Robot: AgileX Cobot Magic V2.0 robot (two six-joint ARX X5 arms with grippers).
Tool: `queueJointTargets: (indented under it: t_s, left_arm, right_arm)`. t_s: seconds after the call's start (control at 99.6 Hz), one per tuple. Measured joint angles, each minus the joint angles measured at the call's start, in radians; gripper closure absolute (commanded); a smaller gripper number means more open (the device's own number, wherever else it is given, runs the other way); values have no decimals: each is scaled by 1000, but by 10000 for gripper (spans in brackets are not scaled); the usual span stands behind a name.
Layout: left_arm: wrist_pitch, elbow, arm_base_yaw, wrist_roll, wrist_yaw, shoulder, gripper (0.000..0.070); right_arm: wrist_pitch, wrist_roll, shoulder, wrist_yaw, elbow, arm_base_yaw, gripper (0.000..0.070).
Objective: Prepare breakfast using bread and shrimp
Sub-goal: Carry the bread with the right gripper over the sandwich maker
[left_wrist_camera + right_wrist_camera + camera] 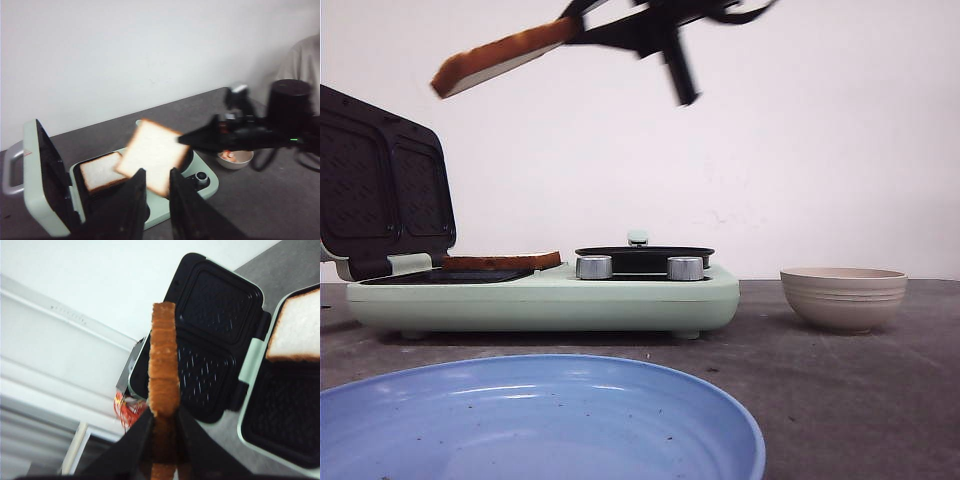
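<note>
A square slice of white bread with golden-brown crust [505, 55] is held edge-on between the closed fingers of the right hand [162, 427], high above the mint-green sandwich maker [550, 295]. Below this hand, a second square slice of white bread [102, 171] lies flat in the maker's dark lower plate, beside the raised black-lined lid [380, 190]. The left hand [156, 192] is shown empty, its fingers slightly parted. Small orange-pink shrimp pieces [229, 154] are seen in a beige ribbed bowl [843, 297] on the grey surface [840, 390], beyond the right hand.
</note>
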State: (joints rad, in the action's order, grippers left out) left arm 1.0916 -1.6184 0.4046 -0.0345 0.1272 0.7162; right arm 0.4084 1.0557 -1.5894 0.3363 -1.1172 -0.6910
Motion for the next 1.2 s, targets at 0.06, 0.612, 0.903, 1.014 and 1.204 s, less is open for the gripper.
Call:
queueJointTargets:
  t_s: [0.06,0.612,0.903,1.014,1.204]
  left_arm:
    - [0,0,7,4,0,-5,698]
    - [-3,0,36,23,0,-50,699]
    - [4,0,71,23,0,-50,699]
    - [4,0,84,22,0,-50,699]
    - [4,0,105,14,0,-50,699]
  right_arm:
    - [1,26,-54,-48,-49,-15,700]
    - [87,356,-340,-480,-118,-165,700]
    - [120,440,-390,-561,-118,-194,700]
    - [118,451,-390,-600,-118,-198,700]
    - [69,491,-390,-599,-118,-198,700]
